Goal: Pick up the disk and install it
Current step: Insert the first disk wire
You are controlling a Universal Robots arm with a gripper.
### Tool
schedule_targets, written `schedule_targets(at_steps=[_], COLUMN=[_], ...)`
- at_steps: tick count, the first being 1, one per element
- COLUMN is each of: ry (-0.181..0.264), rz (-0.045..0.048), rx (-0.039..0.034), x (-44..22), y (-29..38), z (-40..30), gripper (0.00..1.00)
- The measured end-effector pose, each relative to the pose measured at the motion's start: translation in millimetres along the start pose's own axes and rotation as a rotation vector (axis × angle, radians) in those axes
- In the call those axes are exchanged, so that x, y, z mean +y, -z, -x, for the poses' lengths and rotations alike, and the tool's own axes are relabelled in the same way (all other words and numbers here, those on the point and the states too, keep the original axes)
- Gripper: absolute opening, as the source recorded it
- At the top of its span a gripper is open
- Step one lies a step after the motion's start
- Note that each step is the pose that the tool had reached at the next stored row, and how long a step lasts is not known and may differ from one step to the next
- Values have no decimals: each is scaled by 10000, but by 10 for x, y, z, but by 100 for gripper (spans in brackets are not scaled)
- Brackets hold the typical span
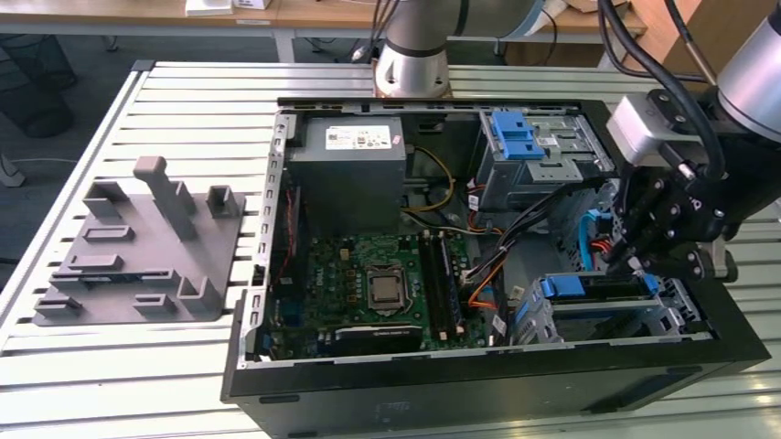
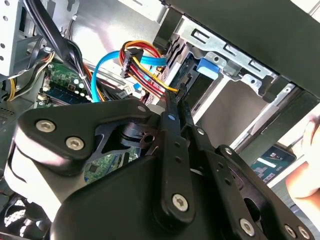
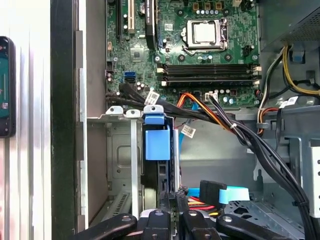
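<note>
Jaws pinched together (empty) at the disk (image 3: 157, 141) seated in cage (image 3: 120, 150).

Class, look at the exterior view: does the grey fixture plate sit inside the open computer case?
No, the grey fixture plate lies on the slatted table outside the computer case, on the exterior view's left.

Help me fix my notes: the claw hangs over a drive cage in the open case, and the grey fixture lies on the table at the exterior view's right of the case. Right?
No: the exterior view shows the fixture on the table at its left of the case, not right. The claw does hang over a drive cage.
</note>
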State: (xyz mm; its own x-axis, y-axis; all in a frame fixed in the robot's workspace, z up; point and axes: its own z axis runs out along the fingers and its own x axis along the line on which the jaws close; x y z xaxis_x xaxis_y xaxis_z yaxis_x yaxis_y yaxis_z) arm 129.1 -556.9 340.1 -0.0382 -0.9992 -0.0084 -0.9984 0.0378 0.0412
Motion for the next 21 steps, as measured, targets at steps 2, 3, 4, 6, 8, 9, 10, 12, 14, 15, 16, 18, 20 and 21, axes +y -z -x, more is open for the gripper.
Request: schedule_targets(at_steps=[2, 3, 4, 6, 8, 9, 10, 12, 14, 15, 16, 18, 20, 21], ry=[-2, -1, 0, 0, 0, 1, 1, 0, -1, -1, -1, -1, 0, -2], rz=[0, 0, 0, 0, 0, 11, 35, 65, 86, 94, 97, 102, 103, 103], rx=[3, 2, 1, 2, 2, 2, 2, 4, 7, 6, 7, 7, 7, 6], x=[-3, -5, -7, -8, -8, -11, -19, -31, -39, -42, -44, -48, -53, -53], y=[-17, -24, -30, -32, -36, -40, -44, -49, -51, -52, -52, -53, -53, -53], z=[-20, -34, -42, -43, -43, -43, -43, -43, -42, -41, -41, -40, -38, -38], gripper=[16, 16, 16, 16, 16, 16, 16, 16, 16, 16, 16, 16, 16, 16])
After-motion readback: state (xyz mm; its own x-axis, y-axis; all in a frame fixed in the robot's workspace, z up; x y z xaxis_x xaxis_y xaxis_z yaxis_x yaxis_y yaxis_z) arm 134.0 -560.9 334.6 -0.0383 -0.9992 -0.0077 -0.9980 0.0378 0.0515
